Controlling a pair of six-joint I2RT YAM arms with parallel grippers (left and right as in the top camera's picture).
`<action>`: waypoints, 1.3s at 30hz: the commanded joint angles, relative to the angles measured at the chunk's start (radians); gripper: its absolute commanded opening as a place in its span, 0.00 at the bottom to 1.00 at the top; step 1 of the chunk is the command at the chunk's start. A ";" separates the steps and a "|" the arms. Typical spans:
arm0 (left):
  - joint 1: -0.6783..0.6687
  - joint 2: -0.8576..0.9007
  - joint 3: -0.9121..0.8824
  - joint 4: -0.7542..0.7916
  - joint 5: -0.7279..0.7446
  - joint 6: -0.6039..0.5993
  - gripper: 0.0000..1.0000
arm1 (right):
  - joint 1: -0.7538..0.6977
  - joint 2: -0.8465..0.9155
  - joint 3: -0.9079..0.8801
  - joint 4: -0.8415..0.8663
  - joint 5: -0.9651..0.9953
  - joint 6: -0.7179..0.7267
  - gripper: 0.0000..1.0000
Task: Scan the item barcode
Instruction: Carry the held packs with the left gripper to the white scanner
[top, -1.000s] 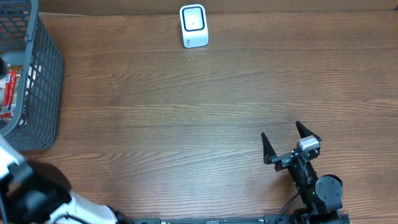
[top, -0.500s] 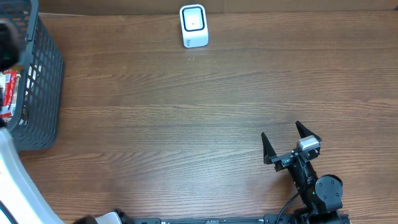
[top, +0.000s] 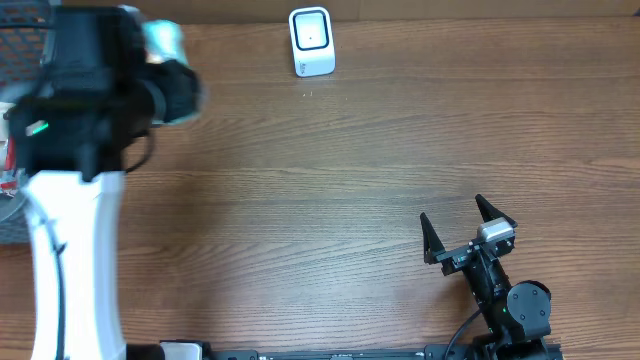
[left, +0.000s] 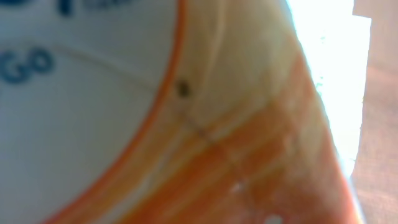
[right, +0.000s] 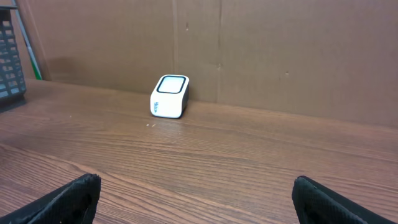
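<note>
The item (left: 124, 112) is a package printed in white, orange and blue. It fills the left wrist view, so no barcode can be located on it. In the overhead view it shows as a pale shape at the end of the left arm, at the far left of the scene, above the tabletop (top: 330, 180) and just right of the basket (right: 9, 59).

The left tool (top: 168, 62) is blurred, and its fingers are hidden in both views. Because the item rides at the arm's end, clear of any support, the tool is judged to be clamped on it.

The scanner (top: 311, 41) stands upright at the far edge, right of the item and well apart from it. Its window faces up, so a code must be presented toward that face.

The right tool (top: 452, 210) rests at the near right with its fingers spread wide and nothing between them. It is parked clear of the path to the scanner.

Step in hand, as judged: carry the item to the scanner. Scanning is not yet done.
</note>
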 joint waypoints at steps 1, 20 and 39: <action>-0.110 0.037 -0.068 0.029 -0.051 -0.166 0.17 | -0.006 -0.012 -0.011 0.005 -0.002 0.003 1.00; -0.640 0.349 -0.149 0.261 -0.225 -0.552 0.16 | -0.006 -0.012 -0.011 0.005 -0.002 0.003 1.00; -0.703 0.568 -0.149 0.385 -0.202 -0.663 0.12 | -0.006 -0.012 -0.011 0.005 -0.002 0.003 1.00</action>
